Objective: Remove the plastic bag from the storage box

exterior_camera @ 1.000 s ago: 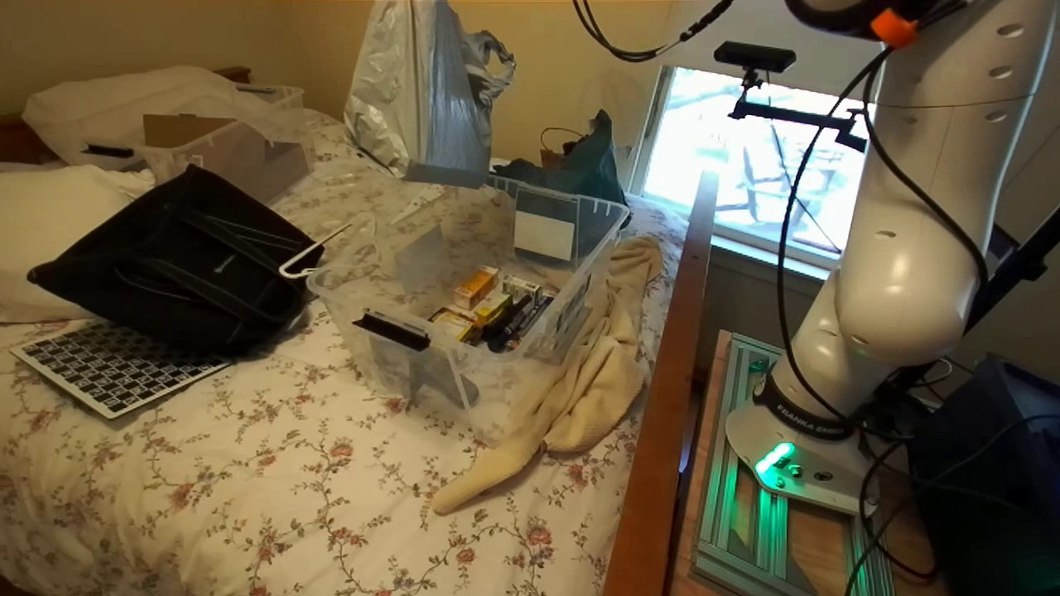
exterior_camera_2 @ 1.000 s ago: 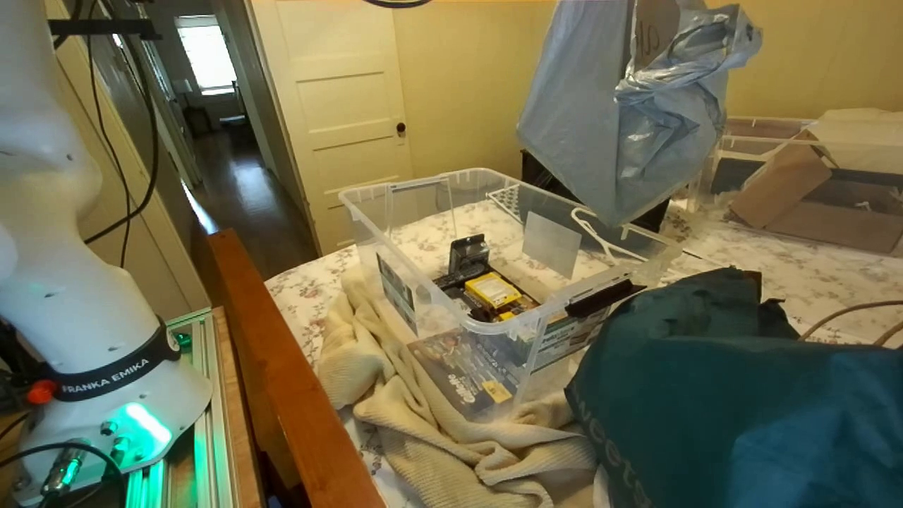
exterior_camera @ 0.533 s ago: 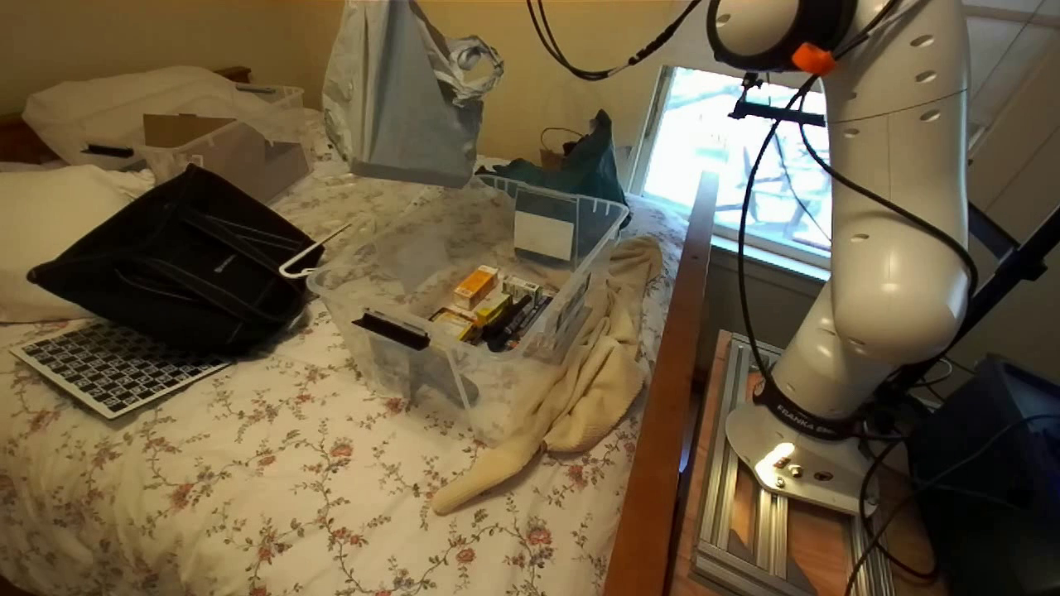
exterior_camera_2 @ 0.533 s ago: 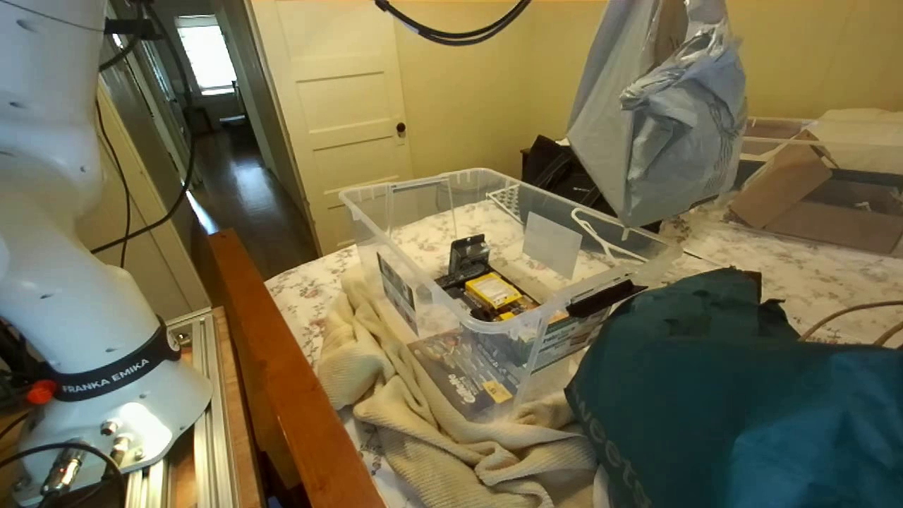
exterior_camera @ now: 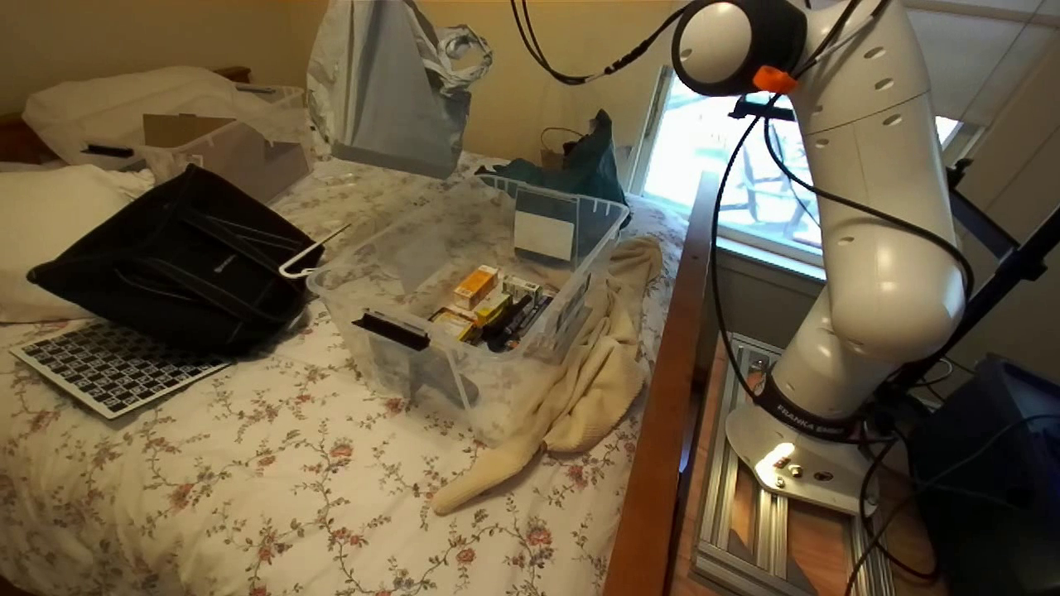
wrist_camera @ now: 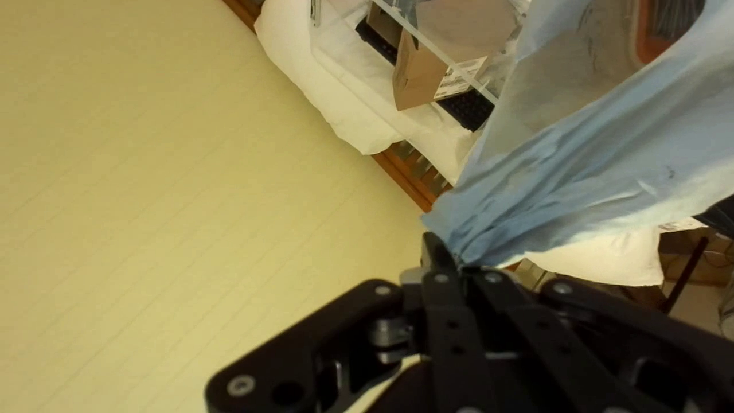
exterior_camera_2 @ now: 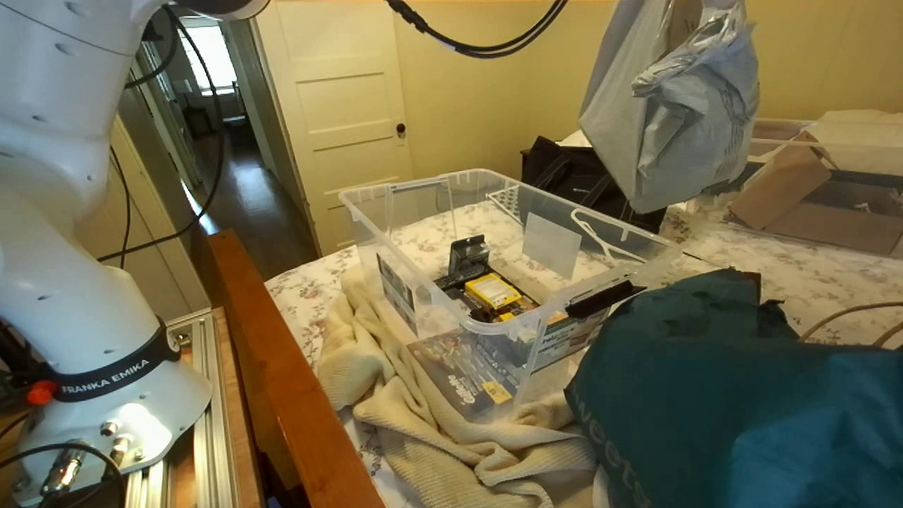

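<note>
A grey-white plastic bag (exterior_camera: pixel 389 99) hangs in the air in both exterior views (exterior_camera_2: pixel 677 127), with something bulky inside it. It is outside the clear storage box (exterior_camera: pixel 598 219), beyond its rim and above the bed. In the wrist view my gripper (wrist_camera: pixel 459 261) is shut on the bag's gathered top (wrist_camera: pixel 550 183); the bag spreads out to the right. The gripper is out of frame in both exterior views. The storage box also shows in an exterior view (exterior_camera_2: pixel 381 236); it holds small boxes (exterior_camera: pixel 476 287), including a yellow one (exterior_camera_2: pixel 494 291), and dark items.
A black bag (exterior_camera: pixel 182 265), a white hanger (exterior_camera: pixel 302 265) and a checkered board (exterior_camera: pixel 124 368) lie on the bed. A beige cloth (exterior_camera: pixel 592 389) and a teal bag (exterior_camera_2: pixel 741 402) lie beside the box. Another clear box (exterior_camera: pixel 224 157) with cardboard stands behind. A wooden rail (exterior_camera: pixel 662 397) edges the bed.
The bag has moved away from the storage box and turned, shifting left in one exterior view and right in another. The arm has leaned over toward the bed. The base light went from green to white.
</note>
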Controlling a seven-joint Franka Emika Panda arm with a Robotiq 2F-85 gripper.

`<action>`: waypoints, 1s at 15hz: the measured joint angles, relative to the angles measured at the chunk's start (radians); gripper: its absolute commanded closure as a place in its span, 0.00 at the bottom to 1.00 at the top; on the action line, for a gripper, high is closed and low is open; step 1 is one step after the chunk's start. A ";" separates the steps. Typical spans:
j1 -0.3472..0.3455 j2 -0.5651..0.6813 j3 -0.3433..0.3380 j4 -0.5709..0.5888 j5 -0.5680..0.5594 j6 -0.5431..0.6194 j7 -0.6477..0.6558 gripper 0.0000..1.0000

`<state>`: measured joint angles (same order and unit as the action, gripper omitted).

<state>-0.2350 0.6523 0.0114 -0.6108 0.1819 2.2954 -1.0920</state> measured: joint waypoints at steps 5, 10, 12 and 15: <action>0.005 0.026 0.017 0.026 0.000 0.008 -0.022 0.99; 0.000 0.127 0.024 0.025 0.003 0.011 -0.022 0.99; -0.006 0.163 0.025 0.024 0.004 0.014 -0.021 0.99; -0.014 0.201 0.025 0.024 0.005 0.029 0.002 0.71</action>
<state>-0.2491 0.8532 0.0359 -0.5865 0.1873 2.3245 -1.0901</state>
